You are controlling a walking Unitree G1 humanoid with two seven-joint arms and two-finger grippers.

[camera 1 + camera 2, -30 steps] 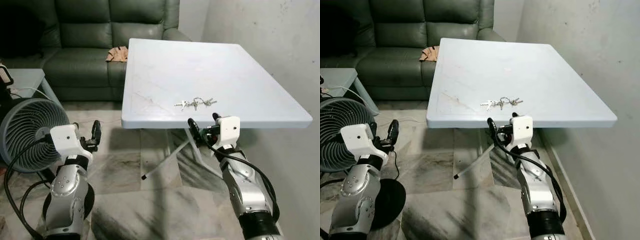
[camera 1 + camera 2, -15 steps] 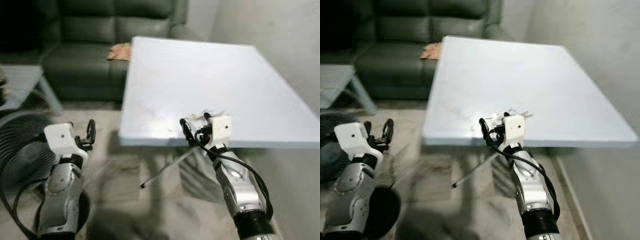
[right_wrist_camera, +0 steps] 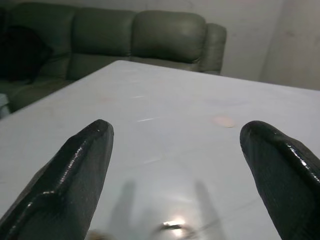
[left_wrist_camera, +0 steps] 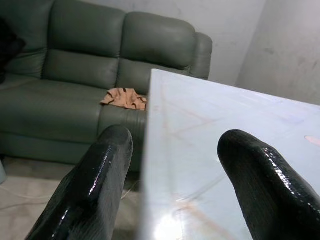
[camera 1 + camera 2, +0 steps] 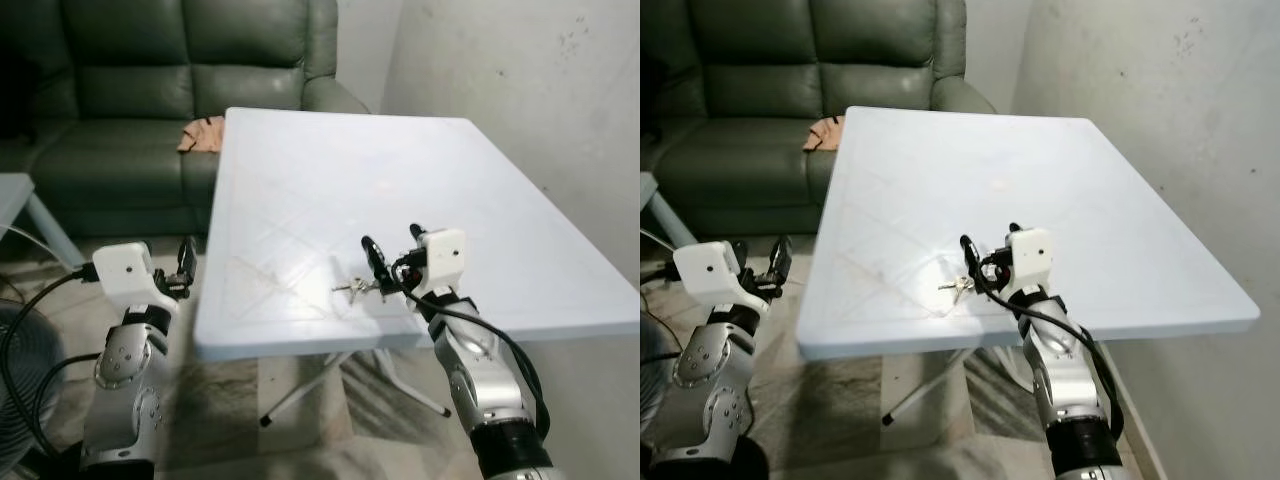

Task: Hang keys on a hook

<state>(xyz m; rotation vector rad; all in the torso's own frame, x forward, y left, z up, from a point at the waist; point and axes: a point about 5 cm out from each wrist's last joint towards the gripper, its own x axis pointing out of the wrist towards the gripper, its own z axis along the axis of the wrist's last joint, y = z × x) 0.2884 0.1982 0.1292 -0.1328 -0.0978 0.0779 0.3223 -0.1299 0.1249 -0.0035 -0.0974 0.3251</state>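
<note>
Right arm: reaching forward over the table [image 5: 300, 180] edge.
Right gripper [image 5: 394, 260]: fingers spread wide, empty, just above the keys [image 5: 357, 289].
Left gripper [image 5: 186, 265]: parted, empty (beside the table).

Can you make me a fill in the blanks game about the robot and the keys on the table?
The keys lie on the white ____.
The right gripper hangs over the keys with its fingers ____.
The couch behind the table is ____.
The left gripper waits beside the table's ____ edge.

Missing words: table; open; green; left
</note>
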